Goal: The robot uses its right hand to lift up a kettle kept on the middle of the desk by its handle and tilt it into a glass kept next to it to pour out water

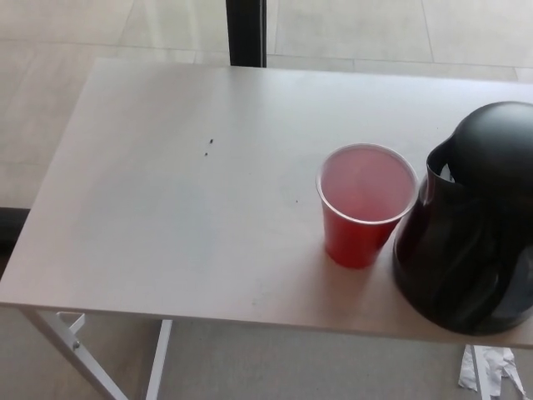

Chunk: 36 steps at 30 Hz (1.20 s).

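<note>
On the desk, all places given from the cup:
Hands: neither the left nor the right hand of the robot shows in the head view, so I cannot tell if they are open, closed or holding something.
Cup: a red plastic cup [366, 204] stands upright toward the front edge of the desk, on its right side. The inside looks pale pink; I cannot tell if there is liquid in it.
Kettle: a black kettle [470, 221] stands upright just to the right of the cup, very close to it; if they touch I cannot tell. Its spout faces the cup and its lid is down. The right side of the kettle is cut by the picture edge, and the handle is not visible.
Desk: a pale grey desk [183, 208] carries both things. Left of the cup the top is bare, apart from two small dark specks [208, 147] far to the left and a bit behind.
Desk leg: a white metal leg [75, 354] shows under the front left corner, far left and below the cup.
Post: a dark upright post [246, 32] stands behind the desk, behind and left of the cup.
Floor: light tiles [67, 33] lie around the desk; a crumpled white scrap [491, 369] lies on the floor below the kettle.
</note>
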### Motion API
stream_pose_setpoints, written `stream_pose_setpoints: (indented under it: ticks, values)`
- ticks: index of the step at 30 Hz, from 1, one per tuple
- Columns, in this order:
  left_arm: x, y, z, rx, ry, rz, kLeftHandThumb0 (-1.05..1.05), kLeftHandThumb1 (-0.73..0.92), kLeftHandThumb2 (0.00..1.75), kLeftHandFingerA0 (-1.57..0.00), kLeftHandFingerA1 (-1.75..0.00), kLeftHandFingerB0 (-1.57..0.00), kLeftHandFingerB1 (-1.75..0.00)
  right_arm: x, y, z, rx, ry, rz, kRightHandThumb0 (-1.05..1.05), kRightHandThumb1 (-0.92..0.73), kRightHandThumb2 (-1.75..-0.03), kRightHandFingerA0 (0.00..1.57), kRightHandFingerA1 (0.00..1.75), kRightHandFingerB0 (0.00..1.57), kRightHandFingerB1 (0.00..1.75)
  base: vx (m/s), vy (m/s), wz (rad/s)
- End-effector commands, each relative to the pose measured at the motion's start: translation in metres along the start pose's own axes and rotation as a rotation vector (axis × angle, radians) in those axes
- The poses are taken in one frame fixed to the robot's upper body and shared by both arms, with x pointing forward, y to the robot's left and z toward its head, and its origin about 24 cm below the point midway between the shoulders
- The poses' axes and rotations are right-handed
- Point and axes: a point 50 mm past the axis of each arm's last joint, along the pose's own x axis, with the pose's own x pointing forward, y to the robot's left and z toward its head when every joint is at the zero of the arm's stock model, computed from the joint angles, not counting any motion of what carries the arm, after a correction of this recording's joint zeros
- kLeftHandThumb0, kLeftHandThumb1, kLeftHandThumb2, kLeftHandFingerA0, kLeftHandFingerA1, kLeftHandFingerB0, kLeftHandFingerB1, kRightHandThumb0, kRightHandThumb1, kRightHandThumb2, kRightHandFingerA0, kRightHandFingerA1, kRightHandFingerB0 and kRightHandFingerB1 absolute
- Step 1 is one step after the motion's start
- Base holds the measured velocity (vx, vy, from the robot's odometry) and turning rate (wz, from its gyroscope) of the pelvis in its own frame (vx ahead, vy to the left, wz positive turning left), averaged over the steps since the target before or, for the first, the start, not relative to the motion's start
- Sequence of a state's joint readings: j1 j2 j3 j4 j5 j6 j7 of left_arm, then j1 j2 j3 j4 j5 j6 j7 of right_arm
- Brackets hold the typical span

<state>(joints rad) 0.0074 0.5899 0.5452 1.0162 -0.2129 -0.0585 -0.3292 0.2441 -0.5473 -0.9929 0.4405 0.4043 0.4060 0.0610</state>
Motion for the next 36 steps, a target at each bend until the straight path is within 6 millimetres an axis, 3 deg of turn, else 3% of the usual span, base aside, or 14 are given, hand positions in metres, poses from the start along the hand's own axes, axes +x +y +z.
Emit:
stream_pose_setpoints:
  ticks: [1, 2, 6, 7, 9, 13, 14, 15, 16, 22, 26, 28, 29, 36]
  values:
    - [-0.001, 0.005, 0.004, 0.019, -0.018, 0.005, -1.05, 0.53, 0.91, -0.62, -0.59, -0.46, -0.79, 0.000, 0.028, 0.052, 0.001, -0.205, 0.166, -0.78, -0.54, -0.89, 0.10, 0.76, 0.00, 0.47, 0.00, 0.000, 0.00]
    - [-0.001, 0.005, 0.004, 0.014, -0.016, 0.006, -1.05, 0.53, 0.91, -0.62, -0.58, -0.47, -0.77, 0.000, 0.039, 0.063, -0.027, -0.245, 0.228, -0.81, -0.62, -0.64, 0.00, 0.84, 0.01, 0.54, 0.00, 0.000, 0.00]
    - [-0.001, 0.004, 0.002, 0.009, -0.005, 0.003, -1.05, 0.53, 0.92, -0.64, -0.59, -0.47, -0.78, -0.010, 0.087, 0.102, -0.139, -0.406, 0.453, -0.81, -0.48, -0.86, 0.21, 0.70, 0.05, 0.57, 0.00, 0.000, 0.00]
    - [-0.001, 0.004, 0.003, 0.008, -0.008, 0.003, -1.05, 0.53, 0.91, -0.64, -0.59, -0.47, -0.78, -0.013, 0.097, 0.108, -0.152, -0.421, 0.508, -0.83, -0.58, -0.58, 0.20, 0.74, 0.09, 0.60, 0.00, 0.000, 0.00]
    - [-0.001, 0.003, 0.003, 0.015, -0.013, 0.004, -1.05, 0.54, 0.92, -0.64, -0.59, -0.49, -0.78, -0.019, 0.130, 0.117, -0.258, -0.479, 0.613, -0.76, -0.43, -0.80, 0.11, 0.54, 0.07, 0.47, 0.00, 0.000, 0.00]
    - [0.000, 0.003, 0.004, 0.025, -0.014, 0.000, -1.05, 0.54, 0.91, -0.64, -0.59, -0.48, -0.77, -0.031, 0.166, 0.117, -0.371, -0.517, 0.708, -0.35, -0.33, -0.91, 0.00, 0.50, 0.00, 0.50, 0.00, 0.000, 0.00]
    - [0.000, 0.003, 0.005, 0.028, -0.013, -0.002, -1.05, 0.54, 0.91, -0.63, -0.58, -0.48, -0.77, -0.032, 0.171, 0.116, -0.403, -0.519, 0.730, -0.56, -0.36, -0.79, 0.06, 0.48, 0.00, 0.37, 0.00, 0.000, 0.00]
    - [0.000, 0.003, 0.005, 0.024, -0.011, 0.000, -1.05, 0.53, 0.91, -0.65, -0.59, -0.50, -0.77, -0.034, 0.178, 0.114, -0.433, -0.520, 0.742, -0.33, -0.35, -0.91, 0.00, 0.50, 0.00, 0.49, 0.00, 0.000, 0.00]
    - [0.000, 0.003, 0.005, 0.018, -0.014, -0.004, -1.05, 0.53, 0.90, -0.64, -0.59, -0.49, -0.76, -0.040, 0.187, 0.112, -0.508, -0.546, 0.771, -0.63, -0.41, -0.72, 0.09, 0.40, 0.08, 0.32, 0.00, 0.000, 0.00]
    - [0.000, 0.001, 0.006, 0.031, -0.018, -0.006, -1.05, 0.54, 0.92, -0.65, -0.59, -0.50, -0.76, -0.050, 0.207, 0.102, -0.548, -0.533, 0.877, -0.52, -0.32, -0.76, 0.00, 0.42, 0.02, 0.29, 0.00, 0.000, 0.00]
    - [0.000, 0.002, 0.005, 0.053, -0.020, -0.005, -1.05, 0.55, 0.92, -0.64, -0.60, -0.50, -0.78, -0.048, 0.214, 0.091, -0.645, -0.512, 0.881, -0.47, -0.55, -0.56, 0.10, 0.32, 0.06, 0.25, 0.00, 0.000, 0.00]
    - [0.000, 0.002, 0.008, 0.044, -0.016, -0.016, -1.05, 0.38, 1.21, -0.66, -0.59, -0.45, -0.82, -0.048, 0.215, 0.085, -0.693, -0.518, 0.889, -0.48, -0.55, -0.58, 0.11, 0.34, 0.09, 0.21, 0.00, 0.000, 0.00]
    - [0.001, 0.002, 0.007, 0.023, -0.010, -0.003, -1.05, 0.53, 0.94, -0.69, -0.61, -0.51, -0.79, -0.048, 0.215, 0.083, -0.704, -0.522, 0.895, -0.50, -0.57, -0.57, 0.13, 0.35, 0.06, 0.25, 0.00, 0.000, 0.00]
    - [0.000, 0.004, 0.006, 0.033, -0.017, -0.009, -1.05, 0.53, 0.90, -0.65, -0.58, -0.51, -0.76, -0.044, 0.215, 0.081, -0.744, -0.513, 0.897, -0.53, -0.53, -0.76, 0.08, 0.43, 0.01, 0.26, 0.00, 0.000, 0.00]
